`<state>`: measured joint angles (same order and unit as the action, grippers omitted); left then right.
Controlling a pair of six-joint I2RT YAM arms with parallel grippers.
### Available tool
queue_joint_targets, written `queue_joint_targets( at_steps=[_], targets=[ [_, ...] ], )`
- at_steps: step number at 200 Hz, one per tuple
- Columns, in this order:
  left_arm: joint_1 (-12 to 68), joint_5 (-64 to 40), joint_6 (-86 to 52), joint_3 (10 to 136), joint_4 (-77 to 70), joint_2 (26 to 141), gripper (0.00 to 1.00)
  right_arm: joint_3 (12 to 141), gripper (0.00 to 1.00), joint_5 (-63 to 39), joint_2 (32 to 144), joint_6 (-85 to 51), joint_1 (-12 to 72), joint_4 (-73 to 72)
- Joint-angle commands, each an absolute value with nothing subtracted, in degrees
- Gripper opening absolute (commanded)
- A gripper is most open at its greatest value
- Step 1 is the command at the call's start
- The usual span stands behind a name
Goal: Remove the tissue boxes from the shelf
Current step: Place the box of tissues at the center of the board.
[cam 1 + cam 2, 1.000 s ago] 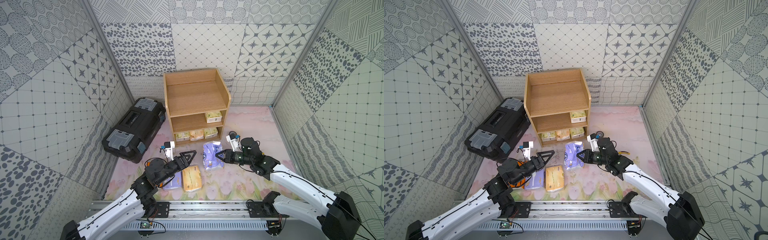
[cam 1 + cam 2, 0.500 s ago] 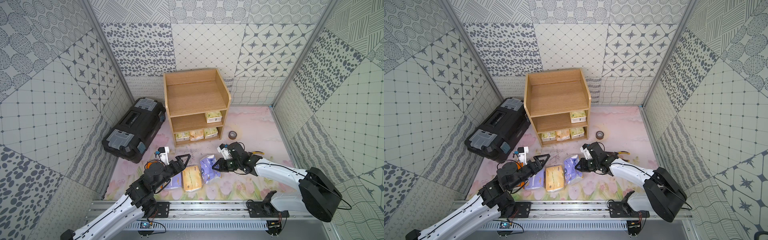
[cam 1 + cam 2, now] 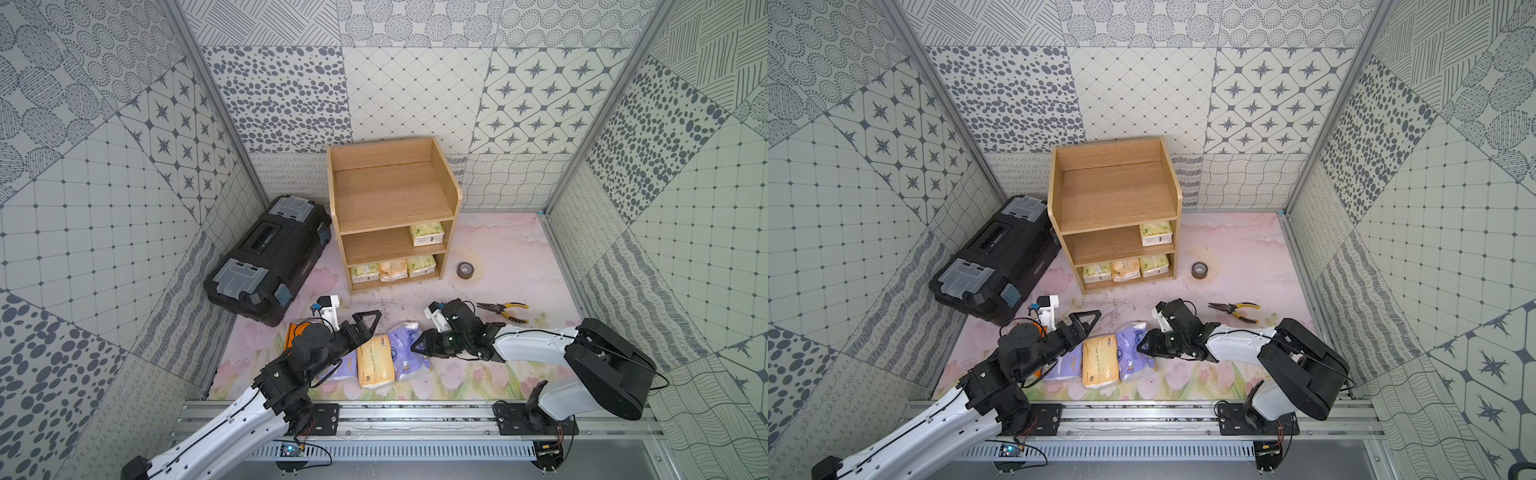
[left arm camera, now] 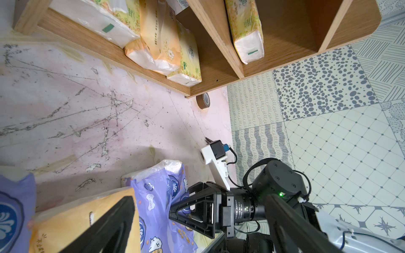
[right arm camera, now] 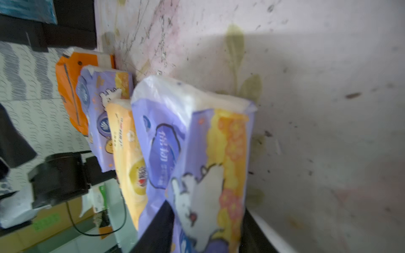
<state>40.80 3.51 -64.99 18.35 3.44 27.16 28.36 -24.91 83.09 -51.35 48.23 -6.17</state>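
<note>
Right hand (image 3: pixel 417 346) straddles the end of a lavender tissue pack (image 3: pixel 404 362), whether pinching I cannot tell; light, squashy, slick-wrapped, it likely wants gripping across its narrow middle.

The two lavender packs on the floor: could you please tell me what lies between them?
A peach-yellow pack lies between them, lined up alongside both; both top views show it.

Black toolbox (image 3: pixel 266 257), lid shut; tape roll (image 3: pixel 465 270) near yellow-handled pliers (image 3: pixel 505 311).
</note>
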Motion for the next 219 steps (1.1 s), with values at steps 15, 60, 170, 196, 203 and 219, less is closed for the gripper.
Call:
queue_joint_targets(
  at_steps=[15,60,170,196,203,219],
  targets=[
    [40.78,1.82,-64.28,20.06,0.97,29.37,0.98,27.77,0.68,-13.92,73.38,-49.69,48.26,1.8],
    [40.86,-0.04,-63.45,21.56,-2.81,33.68,0.95,26.81,0.56,-12.85,68.53,-47.86,47.6,4.98],
    [45.01,10.55,-58.76,33.2,-16.82,53.69,0.84,27.41,0.53,-8.09,70.77,-49.18,49.42,0.61],
    [45.08,16.12,-57.33,37.82,-22.05,61.03,0.77,27.07,0.63,-0.14,60.78,-48.93,46.13,3.52],
    [45.13,17.55,-56.71,39.19,-23.25,63.23,0.75,27.07,0.63,1.69,58.37,-49.04,45.59,3.53],
    [45.11,21.33,-55.08,42.3,-26.07,68.29,0.71,26.97,0.63,6.13,53.84,-48.96,45.1,3.34]
  ],
)
